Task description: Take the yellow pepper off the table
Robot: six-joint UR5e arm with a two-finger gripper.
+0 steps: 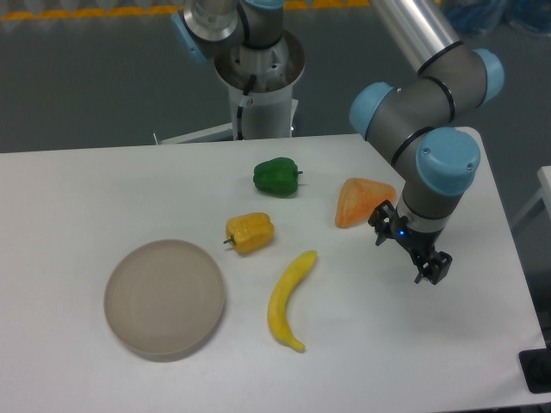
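Yellow pepper point(250, 232) sits untouched on the table point(77, 198); the gripper point(411, 256) hangs well right of it, jaw state unclear, so approach and grasp remain.

The arm point(430, 95) runs out of the picture at the top edge, so its upper links are cut off. The gripper point(428, 262) is small and dark, and whether its jaws are parted cannot be told. The wrist hides the right corner of the orange wedge point(360, 203). The table point(77, 189) is cut off at the left and bottom edges.
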